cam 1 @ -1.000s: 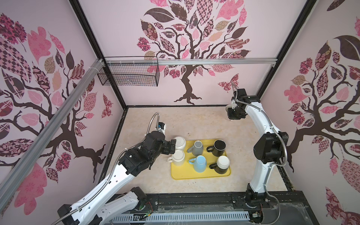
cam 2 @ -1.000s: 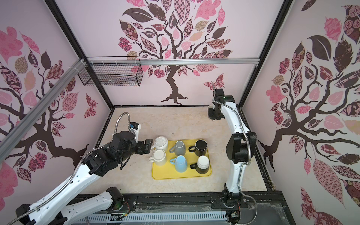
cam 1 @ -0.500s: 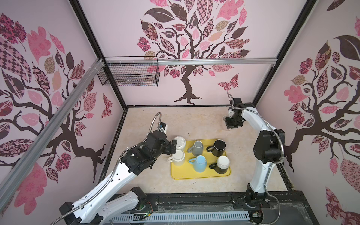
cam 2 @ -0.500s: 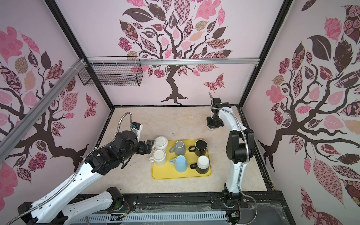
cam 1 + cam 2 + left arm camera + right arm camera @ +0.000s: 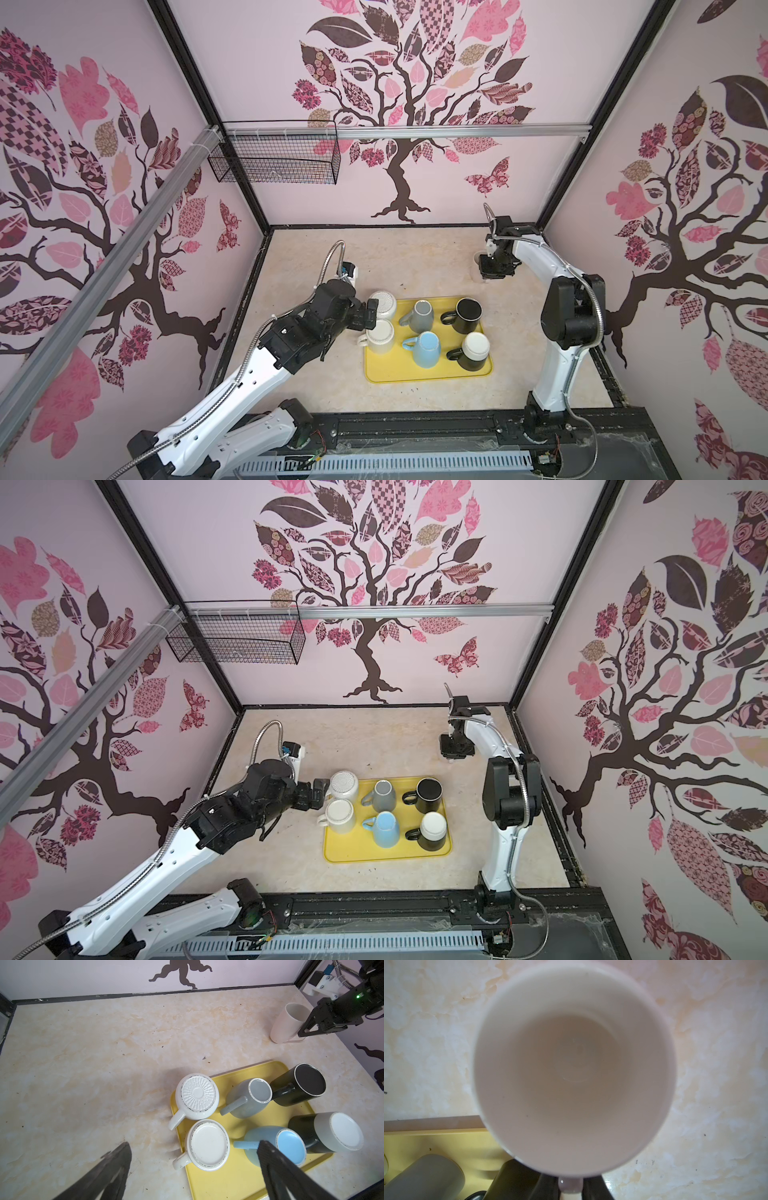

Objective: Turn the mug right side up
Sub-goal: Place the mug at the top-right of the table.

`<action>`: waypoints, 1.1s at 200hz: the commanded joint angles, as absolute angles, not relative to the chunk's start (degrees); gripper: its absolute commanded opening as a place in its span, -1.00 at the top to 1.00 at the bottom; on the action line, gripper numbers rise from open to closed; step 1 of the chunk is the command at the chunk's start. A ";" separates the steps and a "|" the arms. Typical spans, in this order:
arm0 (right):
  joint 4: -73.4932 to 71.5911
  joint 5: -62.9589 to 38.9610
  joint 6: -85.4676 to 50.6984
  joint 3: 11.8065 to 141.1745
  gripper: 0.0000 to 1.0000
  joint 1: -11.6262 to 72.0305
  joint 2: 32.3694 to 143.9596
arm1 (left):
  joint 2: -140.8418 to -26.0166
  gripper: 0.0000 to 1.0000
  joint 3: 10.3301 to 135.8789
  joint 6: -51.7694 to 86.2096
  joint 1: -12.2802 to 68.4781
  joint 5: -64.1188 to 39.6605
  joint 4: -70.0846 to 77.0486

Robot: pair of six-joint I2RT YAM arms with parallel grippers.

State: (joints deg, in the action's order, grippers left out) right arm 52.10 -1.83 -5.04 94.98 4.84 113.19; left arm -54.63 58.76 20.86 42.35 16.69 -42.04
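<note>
A pale white mug (image 5: 288,1022) stands mouth up, leaning slightly, low over the table at the far right, away from the tray. The right wrist view looks straight down into the mug (image 5: 571,1064). My right gripper (image 5: 570,1186) is shut on its handle and shows from the side in the left wrist view (image 5: 307,1030). In both top views the right arm covers most of the mug (image 5: 478,264). My left gripper (image 5: 193,1145) is open and holds nothing. It hovers at the left edge of the yellow tray (image 5: 228,1184), over a white upturned mug (image 5: 207,1145).
The yellow tray (image 5: 415,374) carries several upside-down mugs: a white one with a patterned base (image 5: 197,1093), a grey one (image 5: 249,1097), a black one (image 5: 307,1082), a blue one (image 5: 288,1145) and a black one with a white base (image 5: 340,1130). A wire basket (image 5: 274,158) hangs on the back wall.
The right arm has come down from near the back wall toward the table with the mug. The left arm has edged slightly closer to the tray.
</note>
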 commanded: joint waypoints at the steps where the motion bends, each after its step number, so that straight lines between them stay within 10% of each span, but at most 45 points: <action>1: 50.10 -1.95 -5.19 94.79 0.99 5.09 110.76 | -54.20 -0.95 57.17 21.01 42.12 16.73 -40.83; 56: 49.19 -1.90 -5.30 93.34 0.79 5.28 109.78 | -54.22 -0.95 56.97 21.27 42.11 16.70 -40.76; 167: 48.56 1.77 -6.24 92.46 -0.31 7.31 104.68 | -53.28 -0.95 56.56 21.36 42.10 17.05 -40.59; 192: 47.68 4.74 -6.35 91.89 -0.98 9.12 101.55 | -53.00 -0.95 56.54 21.27 42.11 17.77 -40.61; 220: 45.52 6.15 -6.89 91.07 -1.00 10.84 96.09 | -52.17 -0.95 56.23 21.01 42.10 17.93 -40.22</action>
